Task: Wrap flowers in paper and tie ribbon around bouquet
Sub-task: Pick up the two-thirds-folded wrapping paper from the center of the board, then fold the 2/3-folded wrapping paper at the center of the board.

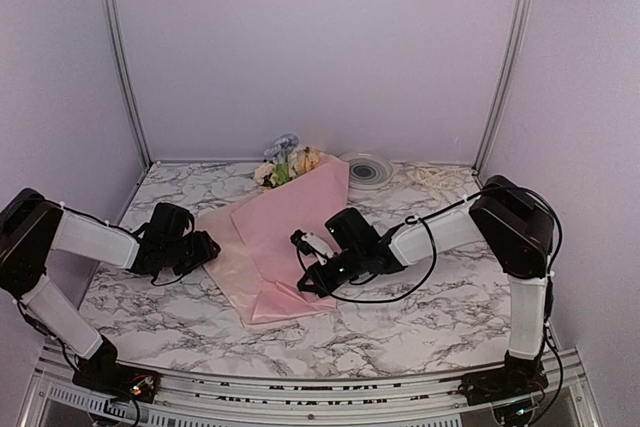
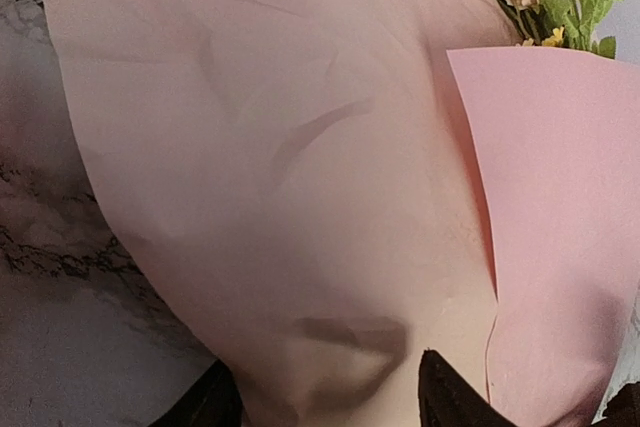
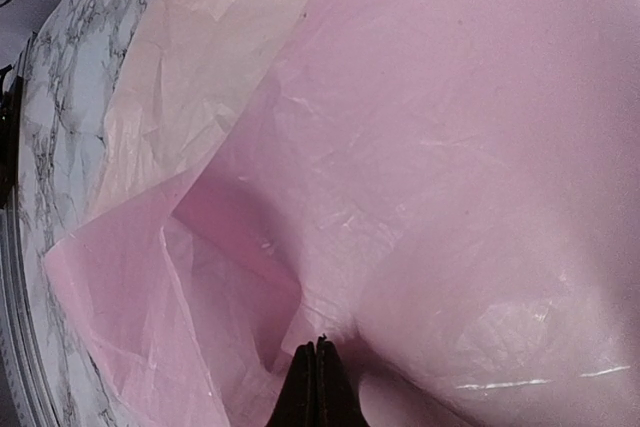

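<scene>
Left gripper sat at the left edge of the paper, its two dark fingers spread well apart with the sheet lying between and under them, gripping nothing. The right gripper had its jaws pressed flat together, tips down against the pink sheet near its lower end; whether a fold was pinched between them could not be told.

One marble-patterned table carried everything. On it, near the middle, lay one paper, slanting from front to back and folded over itself in two visible layers: a paler peach layer toward the left and a pinker flap on top. One bunch of flowers poked out of the paper's far end, peach and white blooms and one pale blue one, the stems hidden inside. Just right of the blooms, apart from the paper, stood one round ringed plate. Farther right, by the back wall, one cream ribbon lay loosely heaped, well apart from both grippers.
</scene>
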